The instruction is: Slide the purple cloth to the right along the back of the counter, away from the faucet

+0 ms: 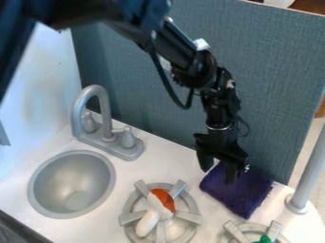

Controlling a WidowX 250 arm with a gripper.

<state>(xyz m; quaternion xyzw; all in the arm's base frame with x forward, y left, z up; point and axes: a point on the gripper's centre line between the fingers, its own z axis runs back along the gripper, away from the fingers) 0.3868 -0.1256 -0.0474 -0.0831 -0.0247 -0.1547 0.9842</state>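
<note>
Two stove burners [132, 218], two tap handles [128, 139], one tap [97, 95], one sink [41, 204], one purple cloth [244, 197], one orange-and-white toy [151, 219], one green item [264, 239], one grey post [309, 173].

Dark purple cloth [249, 195], roughly square, slightly ragged at the edge, lying spread out on the white counter [206, 209] between the blue-grey panel [273, 76] and the grey burners [130, 205], beneath the gripper [220, 174].

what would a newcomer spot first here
Probably the black robot arm, slanting in from the top left, its pincer down at a dark purple cloth. Next, the orange-and-white object on the grey burner in the lower middle, then the round grey sink at left, below its curved faucet.
</note>
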